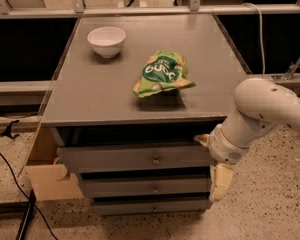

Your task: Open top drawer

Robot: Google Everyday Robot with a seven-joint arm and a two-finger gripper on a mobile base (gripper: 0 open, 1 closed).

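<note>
The top drawer is the uppermost grey front under the cabinet top, with a small round metal knob at its centre. A dark gap shows above it. My gripper hangs at the right front corner of the cabinet, beside the right ends of the top and middle drawer fronts, to the right of the knob and lower. Its cream-coloured part points downward. It holds nothing that I can see. The white arm reaches in from the right.
On the grey cabinet top stand a white bowl at the back left and a green snack bag near the middle. Two narrower drawers sit below. A cardboard box and black cables lie at the left.
</note>
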